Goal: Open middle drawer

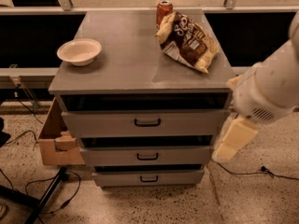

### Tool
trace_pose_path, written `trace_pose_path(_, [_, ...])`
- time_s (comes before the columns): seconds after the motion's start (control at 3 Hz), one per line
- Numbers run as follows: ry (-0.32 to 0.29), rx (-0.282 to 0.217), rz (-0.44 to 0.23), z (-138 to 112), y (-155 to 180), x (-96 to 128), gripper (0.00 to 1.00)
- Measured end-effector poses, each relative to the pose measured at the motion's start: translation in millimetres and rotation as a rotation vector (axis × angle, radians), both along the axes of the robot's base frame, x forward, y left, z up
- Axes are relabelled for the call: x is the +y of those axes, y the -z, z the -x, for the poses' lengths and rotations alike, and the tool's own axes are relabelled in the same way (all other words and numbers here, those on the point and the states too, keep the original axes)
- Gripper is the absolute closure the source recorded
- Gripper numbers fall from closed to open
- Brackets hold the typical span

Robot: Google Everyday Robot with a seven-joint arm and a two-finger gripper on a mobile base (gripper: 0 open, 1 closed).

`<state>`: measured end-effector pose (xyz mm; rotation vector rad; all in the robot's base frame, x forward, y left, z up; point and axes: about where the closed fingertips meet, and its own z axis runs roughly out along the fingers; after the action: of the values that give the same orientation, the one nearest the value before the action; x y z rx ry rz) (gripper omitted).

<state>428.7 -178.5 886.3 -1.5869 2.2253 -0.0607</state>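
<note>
The grey cabinet (140, 69) has three drawers stacked one above the other. The middle drawer (112, 157) has a flat grey front and a small black bar handle (147, 156) at its centre. It sits between the taller top drawer (103, 123) and the narrower bottom drawer (117, 178). My gripper (233, 141) hangs from the white arm (268, 90) at the cabinet's right edge. It is level with the middle drawer's right end and well to the right of the handle. It holds nothing that I can see.
On the cabinet top stand a white bowl (79, 51), a brown chip bag (187, 41) and a red can (163, 10). A cardboard box (53, 141) sits on the floor at the left. Cables (46, 185) and a black stand leg (46, 195) cross the speckled floor.
</note>
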Motion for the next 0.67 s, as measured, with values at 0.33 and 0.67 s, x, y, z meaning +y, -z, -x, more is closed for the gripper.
trace_pose_path(0.33, [-0.004, 0.022, 0.001, -2, 78, 17, 0.0])
trace_pose_path(0.67, [-0.018, 0.044, 0.051, -14, 166, 38, 0.0])
